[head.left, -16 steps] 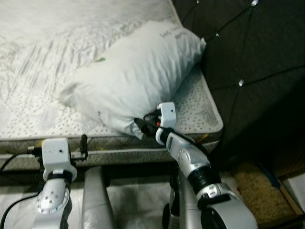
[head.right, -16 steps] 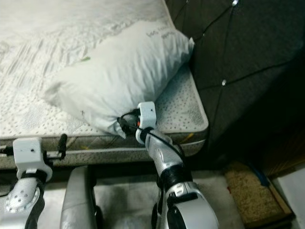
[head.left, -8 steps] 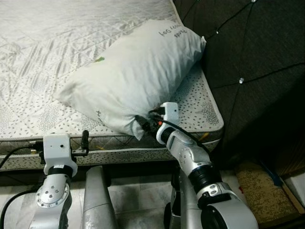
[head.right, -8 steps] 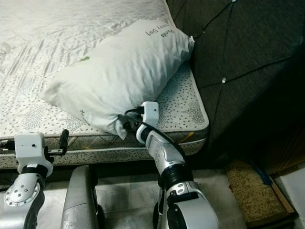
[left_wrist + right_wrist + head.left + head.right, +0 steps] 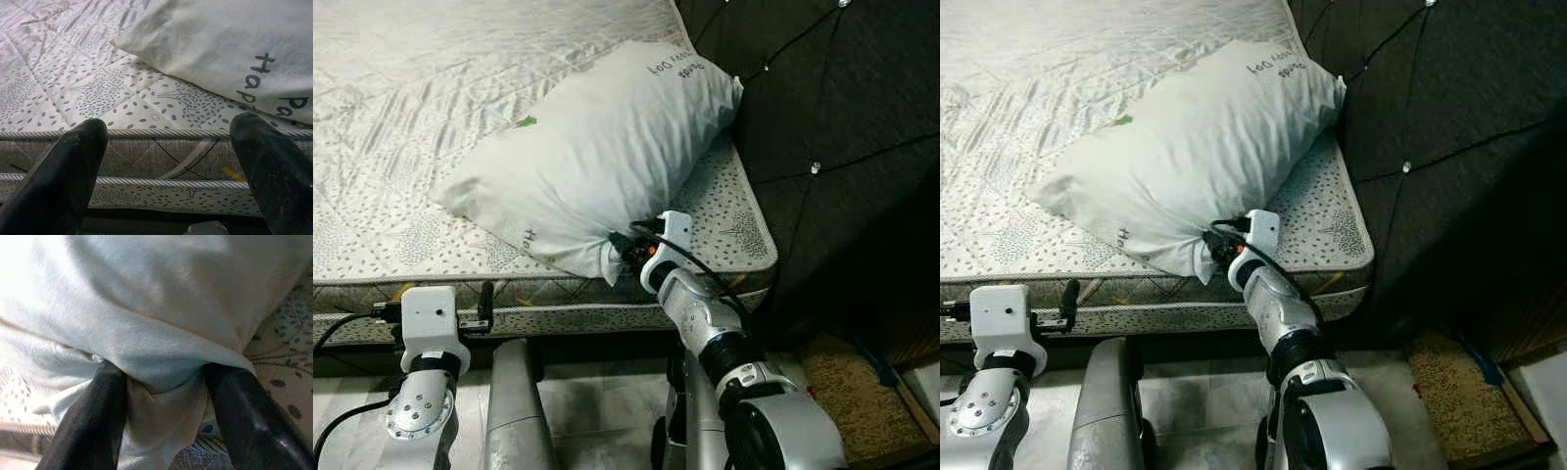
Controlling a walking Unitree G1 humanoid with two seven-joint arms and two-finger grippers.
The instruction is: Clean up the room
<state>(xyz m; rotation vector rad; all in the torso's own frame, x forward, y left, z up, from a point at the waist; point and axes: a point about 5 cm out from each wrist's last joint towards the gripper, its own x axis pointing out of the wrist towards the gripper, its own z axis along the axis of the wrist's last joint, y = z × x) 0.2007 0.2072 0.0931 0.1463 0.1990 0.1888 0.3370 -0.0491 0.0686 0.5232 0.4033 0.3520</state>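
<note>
The pillow (image 5: 597,147) lies on the mattress (image 5: 401,117), its long axis running diagonally from the near edge toward the dark tufted headboard (image 5: 822,127), against which its far corner rests. The right gripper (image 5: 625,251) pinches the nearest corner, which sits directly ahead of the fingers; a pull along this axis appears to be the available move. The right arm is the engaged one. The left gripper (image 5: 485,297) is at the mattress edge, well to the left of the pillow, fingers spread on nothing. The right wrist view shows fabric bunched between both fingers (image 5: 93,416), confirming the grip. The left wrist view shows printed lettering (image 5: 264,83) near the pillow's lower edge.
</note>
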